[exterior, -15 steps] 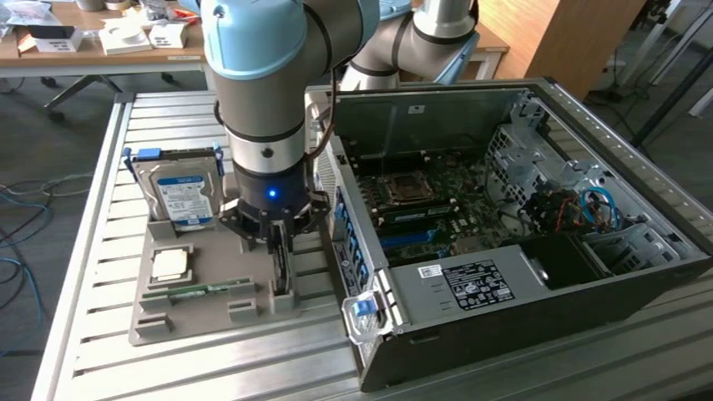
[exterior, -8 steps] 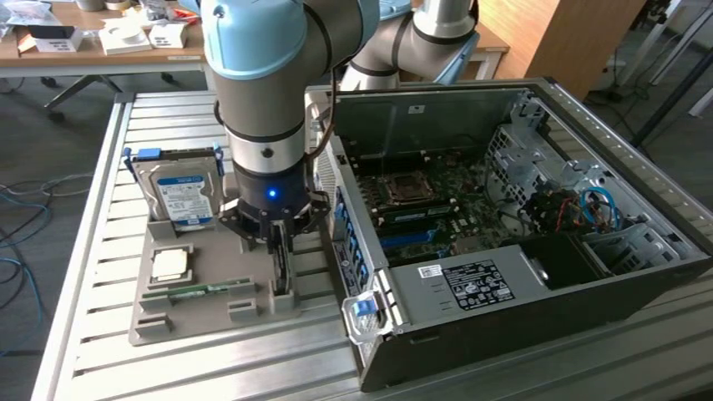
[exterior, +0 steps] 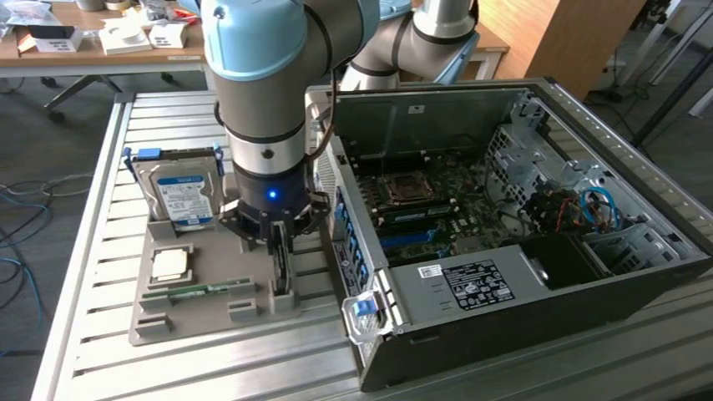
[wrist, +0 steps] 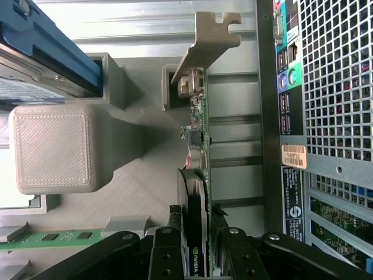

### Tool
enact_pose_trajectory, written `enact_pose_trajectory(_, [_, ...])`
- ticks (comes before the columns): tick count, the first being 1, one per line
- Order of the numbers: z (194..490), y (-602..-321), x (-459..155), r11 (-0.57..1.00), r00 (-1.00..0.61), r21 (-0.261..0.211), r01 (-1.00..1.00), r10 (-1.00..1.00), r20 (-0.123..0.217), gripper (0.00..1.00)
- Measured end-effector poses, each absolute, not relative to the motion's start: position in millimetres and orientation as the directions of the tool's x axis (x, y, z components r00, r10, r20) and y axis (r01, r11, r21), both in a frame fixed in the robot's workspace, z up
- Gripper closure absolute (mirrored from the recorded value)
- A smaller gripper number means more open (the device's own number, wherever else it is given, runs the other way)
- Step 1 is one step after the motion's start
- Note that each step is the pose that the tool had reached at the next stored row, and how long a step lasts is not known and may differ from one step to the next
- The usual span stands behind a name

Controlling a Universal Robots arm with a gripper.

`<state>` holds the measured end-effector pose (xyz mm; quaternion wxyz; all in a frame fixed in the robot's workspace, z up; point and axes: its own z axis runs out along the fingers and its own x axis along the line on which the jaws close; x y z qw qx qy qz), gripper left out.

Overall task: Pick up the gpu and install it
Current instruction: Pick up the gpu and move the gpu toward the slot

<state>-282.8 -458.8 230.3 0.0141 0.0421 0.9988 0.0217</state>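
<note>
You're at the pick-up step: the gripper (exterior: 279, 244) pinches the gpu (wrist: 197, 192), a pad against each face, as it stands on edge in the grey holder (exterior: 200, 311) at the computer case's (exterior: 446, 338) nine o'clock. Lifting it, I judge, calls for a straight pull out of the slots. The card shows a black cooler, a green board and a silvery bracket.

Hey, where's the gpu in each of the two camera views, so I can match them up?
Exterior view: the gpu stands on edge in the grey holder, under the gripper, beside the open computer case.
Wrist view: the gpu runs away from the gripper, between its fingers, silvery bracket at the far end.
Shared landmark: the green memory stick lying in the holder.
</note>
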Motion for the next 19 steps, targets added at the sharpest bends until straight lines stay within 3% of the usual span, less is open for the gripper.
enact_pose_trajectory(9, [230.3, -459.3, -282.7, 0.996, -0.996, 0.045, 0.083, 0.085, -0.026, 0.67])
enact_pose_trajectory(11, [230.3, -459.3, -282.7, 0.996, -0.996, 0.045, 0.083, 0.085, -0.026, 0.68])
enact_pose_trajectory(12, [230.3, -459.3, -282.7, 0.996, -0.996, 0.045, 0.083, 0.085, -0.026, 0.73])
enact_pose_trajectory(19, [230.2, -459.3, -282.7, 0.996, -0.996, 0.045, 0.083, 0.085, -0.026, 0.74])
